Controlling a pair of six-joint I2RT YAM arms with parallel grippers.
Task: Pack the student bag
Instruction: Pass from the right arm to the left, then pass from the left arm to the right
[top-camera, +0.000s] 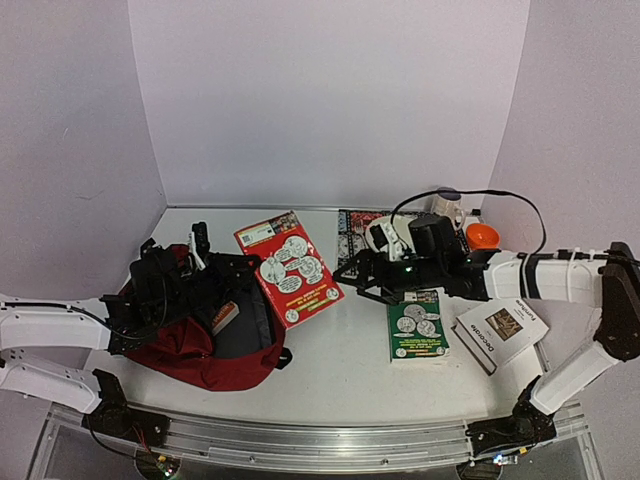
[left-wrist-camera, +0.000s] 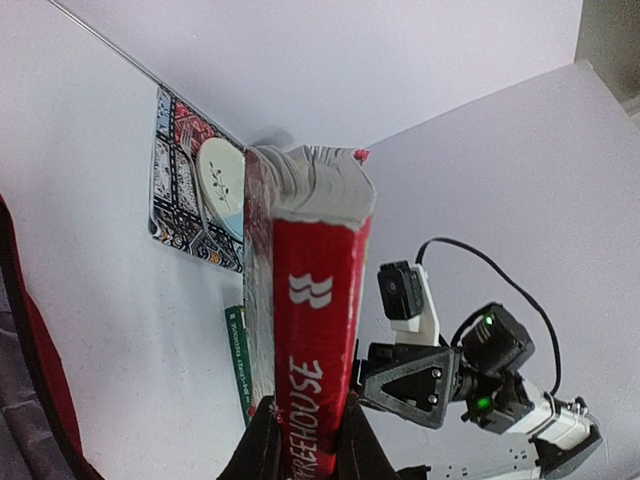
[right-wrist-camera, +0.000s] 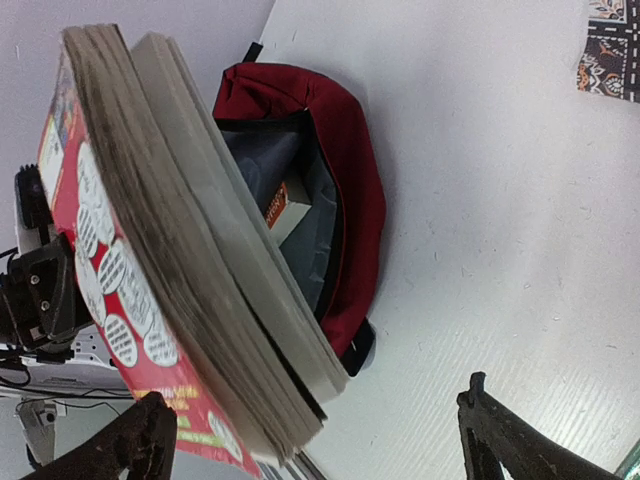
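Closest to the left wrist lens, the left gripper (left-wrist-camera: 308, 438) was nearly closed, pinching the spine of the red book (left-wrist-camera: 310, 300). We saw the student bag (top-camera: 215, 365) lying unzipped at eight o'clock. Outside it, besides the red book, waited a white book (top-camera: 500, 333) and a green book (top-camera: 418, 325) at four o'clock. One small boxy item (right-wrist-camera: 287, 208) already lay inside, so we judged the packing barely begun. The right gripper (right-wrist-camera: 318, 432) gaped wide, holding nothing. The bag's depths were dark, and the things at one o'clock sat half-hidden behind that arm.
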